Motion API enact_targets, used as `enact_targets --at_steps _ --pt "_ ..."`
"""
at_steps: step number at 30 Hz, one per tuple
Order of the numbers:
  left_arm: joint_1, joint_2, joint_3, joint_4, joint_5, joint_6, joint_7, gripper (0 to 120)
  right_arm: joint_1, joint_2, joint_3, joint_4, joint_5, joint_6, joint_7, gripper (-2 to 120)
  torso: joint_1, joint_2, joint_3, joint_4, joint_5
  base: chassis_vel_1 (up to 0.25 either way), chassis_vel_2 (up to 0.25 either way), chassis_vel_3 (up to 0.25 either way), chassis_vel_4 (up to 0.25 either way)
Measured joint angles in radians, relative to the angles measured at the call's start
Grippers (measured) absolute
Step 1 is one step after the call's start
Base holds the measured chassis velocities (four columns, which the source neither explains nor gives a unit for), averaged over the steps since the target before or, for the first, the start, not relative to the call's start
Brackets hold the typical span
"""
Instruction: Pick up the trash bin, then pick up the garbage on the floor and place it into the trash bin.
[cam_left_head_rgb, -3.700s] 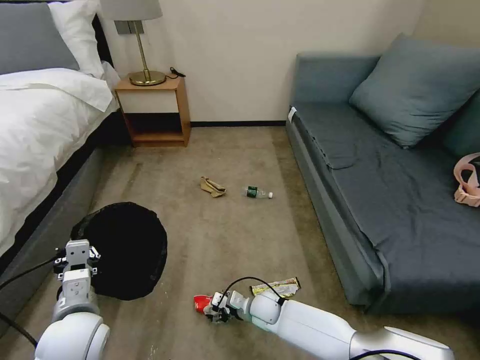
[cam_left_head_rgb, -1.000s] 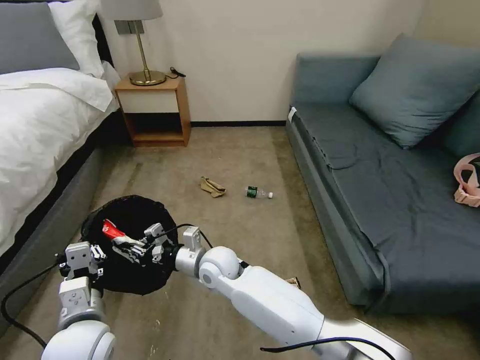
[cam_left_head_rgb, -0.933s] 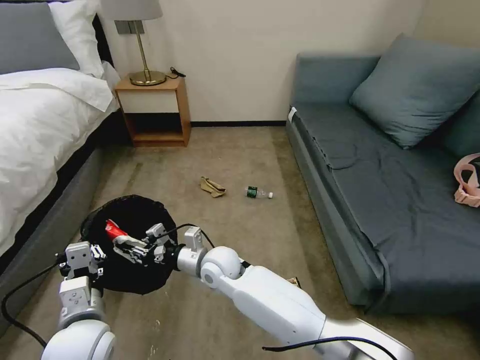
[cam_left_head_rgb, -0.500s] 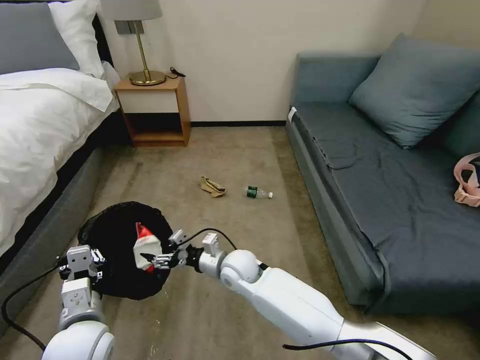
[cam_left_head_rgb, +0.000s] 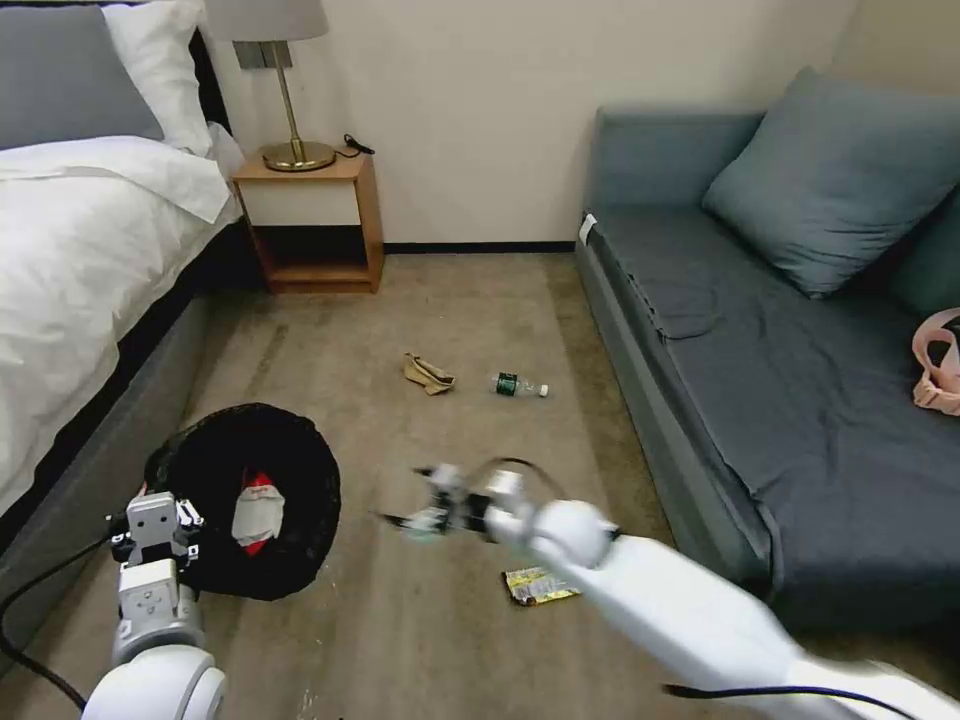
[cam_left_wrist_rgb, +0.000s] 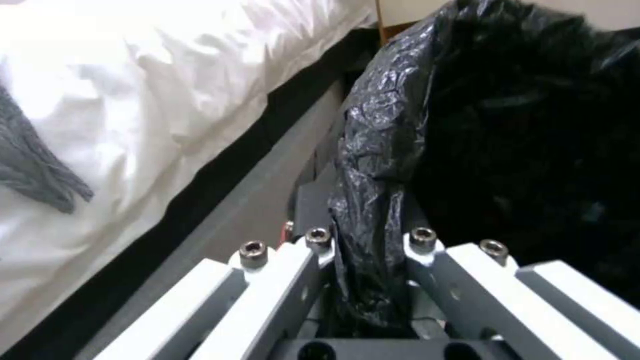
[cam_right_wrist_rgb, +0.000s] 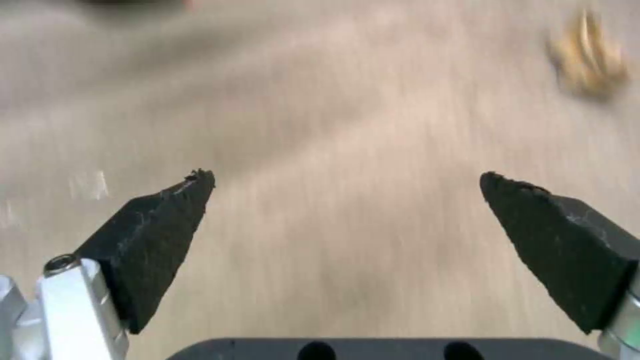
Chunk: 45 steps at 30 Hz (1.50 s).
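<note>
Bin (cam_left_head_rgb: 300, 480) first: it sits low at the robot's left, just beside the bed (cam_left_head_rgb: 80, 260), its rim draped in crinkly black bag. The left gripper (cam_left_wrist_rgb: 363, 250) is clenched on that bag-covered rim, its arm reaching straight forward from the near left. The right arm stretches out across the carpet (cam_left_head_rgb: 450, 300) from the lower right, blurred, and the right gripper (cam_right_wrist_rgb: 347, 200) hangs over bare floor with its black fingers (cam_right_wrist_rgb: 160, 230) spread wide and nothing between them. A crumpled red-and-white packet (cam_left_head_rgb: 256, 512) lies inside the bin. The yellow-silver wrapper (cam_left_head_rgb: 538, 585) lies flat on the carpet just beside the right forearm. Farther out, mid-floor, the tan paper (cam_left_head_rgb: 428, 373) and the clear bottle (cam_left_head_rgb: 518, 384) lie near each other; the bottle is on its side with a green label, the print too small to read.
</note>
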Motion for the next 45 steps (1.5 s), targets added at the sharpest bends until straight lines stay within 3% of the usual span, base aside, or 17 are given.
enact_targets --at_steps 1,6,9,17,24,43,45 --pt "0.015 -0.01 0.01 -0.021 0.0 0.006 -0.001 4 -0.074 -0.059 0.021 -0.007 -0.018 0.02 -0.004 100 0.0 0.0 0.0 0.0002 0.0001 0.0 0.0 0.0 0.0" --pt "0.028 -0.025 0.018 -0.038 0.003 0.008 -0.003 4 -0.173 -0.085 0.067 -0.045 -0.118 0.053 0.03 100 0.0 0.0 0.0 0.0 0.0 0.0 0.0 0.0 0.0" --pt "0.042 -0.035 0.02 -0.052 0.003 0.01 -0.006 4 -0.213 -0.048 0.102 -0.125 -0.256 0.06 0.118 100 0.0 0.0 0.0 0.0004 0.0001 0.0 0.0 0.0 0.0" --pt "0.093 -0.032 -0.01 -0.034 -0.015 -0.02 -0.005 4 -0.22 0.004 0.131 -0.282 -0.405 0.1 0.148 100 0.0 0.0 0.0 0.0006 -0.0004 0.0 0.0 0.0 0.0" --pt "0.088 -0.026 -0.017 -0.015 -0.055 -0.024 -0.004 4 -0.216 0.017 0.137 -0.347 -0.441 0.119 0.149 100 0.0 0.0 0.0 0.0005 -0.0006 0.0 0.0 0.0 0.0" --pt "0.065 -0.022 0.0 -0.006 -0.056 -0.017 -0.005 4 -0.185 0.069 0.162 -0.474 -0.445 0.188 0.141 100 0.0 0.0 0.0 0.0004 -0.0005 0.0 0.0 0.0 0.0" --pt "0.066 -0.022 0.0 -0.01 -0.055 -0.016 -0.006 4 -0.177 0.078 0.162 -0.488 -0.445 0.189 0.132 99 0.0 0.0 0.0 -0.0001 -0.0019 0.0 0.0 0.0 0.0"
